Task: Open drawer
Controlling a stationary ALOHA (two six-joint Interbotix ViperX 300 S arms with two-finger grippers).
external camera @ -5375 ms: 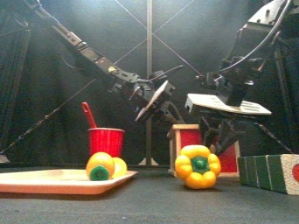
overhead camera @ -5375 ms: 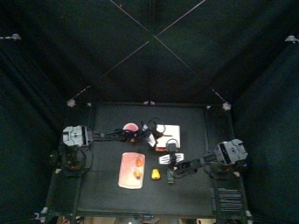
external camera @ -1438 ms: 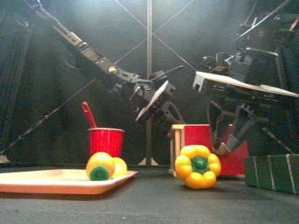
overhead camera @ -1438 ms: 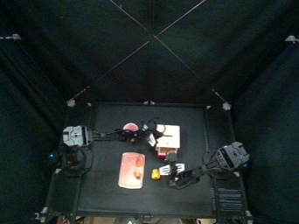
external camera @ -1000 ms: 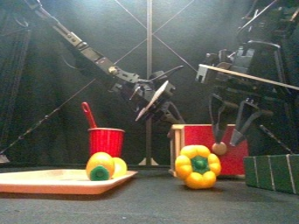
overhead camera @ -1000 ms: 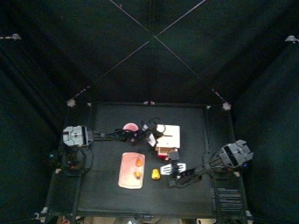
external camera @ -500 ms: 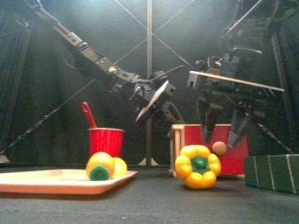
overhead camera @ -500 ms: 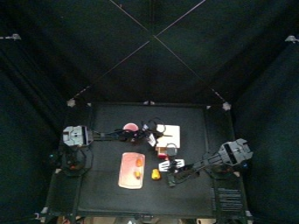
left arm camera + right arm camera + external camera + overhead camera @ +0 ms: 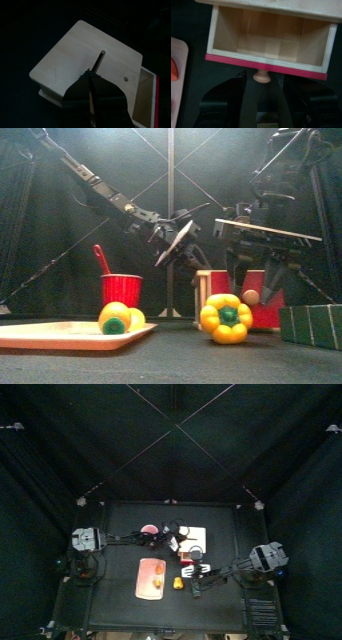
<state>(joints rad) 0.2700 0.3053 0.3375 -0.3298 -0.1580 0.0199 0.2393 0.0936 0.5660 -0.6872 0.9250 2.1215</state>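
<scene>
Black curtained table, drawer (image 9: 271, 37) pulled out at mid-table beside the red cup (image 9: 122, 288).
Drawer front with its knob (image 9: 261, 77) faced the right gripper (image 9: 261, 97), whose jaws stood spread either side of it, gripping nothing. Left gripper (image 9: 93, 82) pointed down at the cabinet top, jaws together.

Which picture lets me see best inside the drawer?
The right wrist view: the drawer is pulled out, showing its empty wooden inside and knob. The front view shows only its red face, the left wrist view mostly the box top, and the top view shows it tiny.
</scene>
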